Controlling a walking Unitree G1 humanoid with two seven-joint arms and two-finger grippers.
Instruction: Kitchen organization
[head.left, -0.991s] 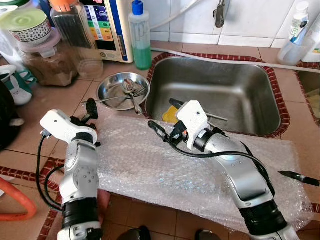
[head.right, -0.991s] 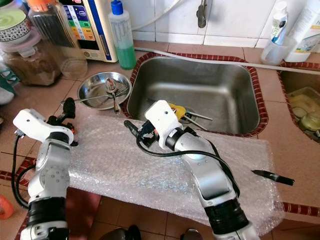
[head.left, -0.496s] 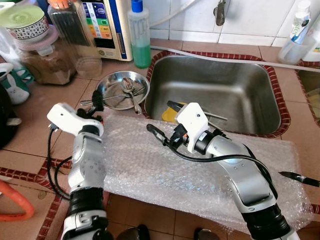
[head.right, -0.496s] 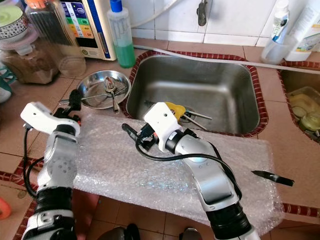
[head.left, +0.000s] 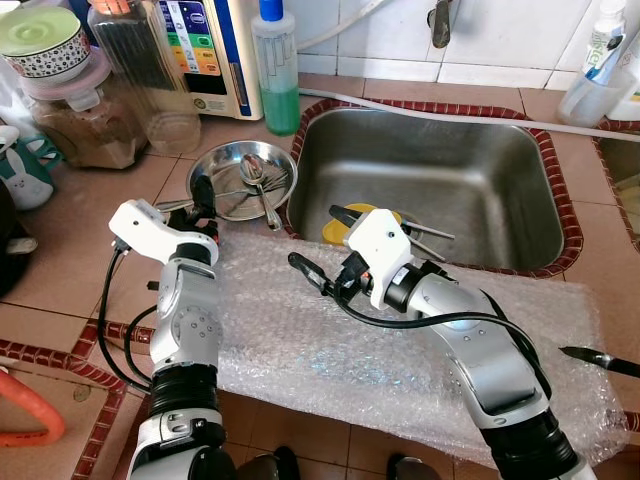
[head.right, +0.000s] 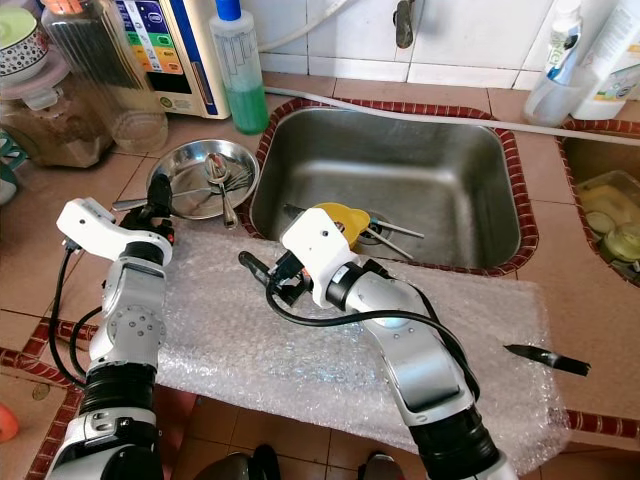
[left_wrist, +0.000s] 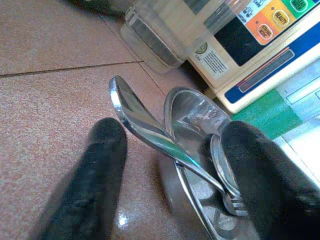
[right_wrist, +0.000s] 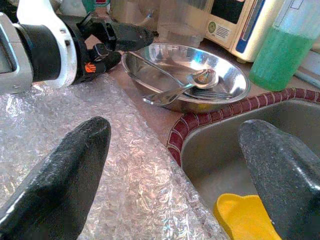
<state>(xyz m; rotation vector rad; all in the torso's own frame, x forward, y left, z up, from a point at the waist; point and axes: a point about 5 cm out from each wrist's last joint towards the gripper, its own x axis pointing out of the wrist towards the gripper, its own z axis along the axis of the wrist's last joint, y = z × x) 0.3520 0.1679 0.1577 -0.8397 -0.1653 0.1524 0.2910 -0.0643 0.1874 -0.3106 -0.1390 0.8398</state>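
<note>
Your left gripper (head.left: 203, 192) sits at the near rim of the steel bowl (head.left: 243, 180) on the tiled counter (head.left: 90, 230), its two black fingers (left_wrist: 95, 170) spread apart. In the left wrist view a fork handle (left_wrist: 137, 120) juts out over the rim between those fingers, and neither finger clearly presses on it, so you hold nothing there. The bowl carries a spoon and a fork (right_wrist: 192, 85), and it stands just left of the sink (head.left: 440, 180), in front of the green soap bottle (head.left: 278, 70) and the jars.

Your right gripper (head.left: 318, 272) hovers over the bubble wrap (head.left: 330, 340) spread along the counter's front edge, near the sink's corner. Its fingers (right_wrist: 65, 170) are wide open and empty, pointing toward the bowl. A yellow item (right_wrist: 245, 220) lies in the sink just beyond that gripper, with some utensils (head.right: 395, 232) beside it. A black-handled knife (head.left: 598, 356) rests on the far right end of the wrap, well apart from both grippers.
</note>
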